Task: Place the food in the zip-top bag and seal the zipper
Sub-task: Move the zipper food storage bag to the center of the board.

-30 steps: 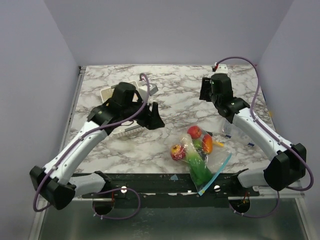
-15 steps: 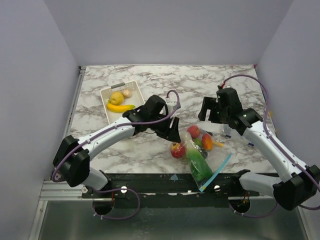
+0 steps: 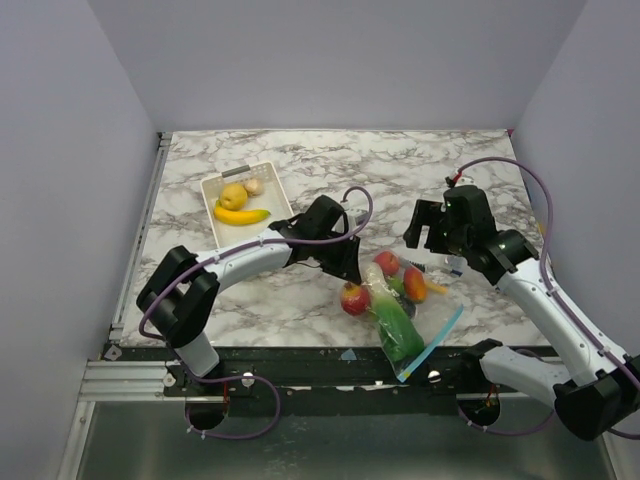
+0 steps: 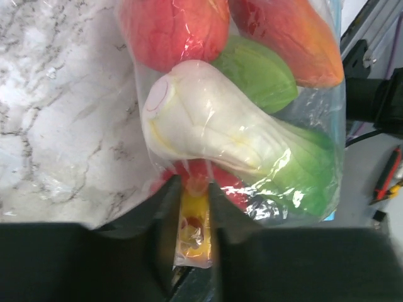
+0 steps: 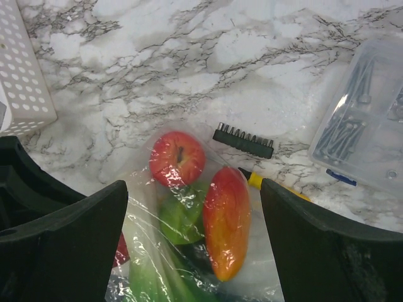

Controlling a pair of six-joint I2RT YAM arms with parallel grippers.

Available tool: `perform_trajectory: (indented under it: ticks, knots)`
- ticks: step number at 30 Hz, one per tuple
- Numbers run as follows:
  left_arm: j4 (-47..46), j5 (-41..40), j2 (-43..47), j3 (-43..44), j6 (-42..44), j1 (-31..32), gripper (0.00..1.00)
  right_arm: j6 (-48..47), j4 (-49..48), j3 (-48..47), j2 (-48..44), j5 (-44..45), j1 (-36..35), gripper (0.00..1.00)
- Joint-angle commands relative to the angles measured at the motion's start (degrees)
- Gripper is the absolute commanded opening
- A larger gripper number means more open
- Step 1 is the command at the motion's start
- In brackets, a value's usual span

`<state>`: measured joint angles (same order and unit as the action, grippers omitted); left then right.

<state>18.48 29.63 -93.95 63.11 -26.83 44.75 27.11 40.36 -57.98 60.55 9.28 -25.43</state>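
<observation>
Left hand (image 4: 194, 207) pinches film of the zip-top bag (image 3: 428, 316); right hand (image 5: 193, 184) hovers spread above; a firm pinch, lifted gently, should prevent spills

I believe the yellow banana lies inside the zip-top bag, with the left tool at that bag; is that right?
Not quite: the banana lies in the white basket, not in the zip-top bag, as the top external view shows. The left tool is indeed at the bag.

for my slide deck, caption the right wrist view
Open right gripper above the zip-top bag of toy food on the marble table.
</observation>
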Motion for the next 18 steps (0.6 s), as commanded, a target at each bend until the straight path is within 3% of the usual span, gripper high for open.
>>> perform_trajectory:
  ticks: [1,3,10,18]
  knots:
    - [-2.4,3.1,-0.7,0.2,0.6,-0.2,0.10,-0.8,-0.8,0.9,-1.4,1.5,-0.2,0.89]
    - [-1.3,2.5,-0.6,0.3,1.0,-0.9,0.00,-0.6,-0.9,1.4,-1.6,1.4,-0.2,0.89]
    - [4.7,-1.4,0.5,4.2,3.8,-8.8,0.00,-0.7,-2.1,2.8,-2.8,2.2,-0.2,0.89]
    - [14.1,-9.0,-7.5,20.6,10.0,-11.0,0.00,-0.7,-2.4,3.8,-5.1,3.2,-0.2,0.89]
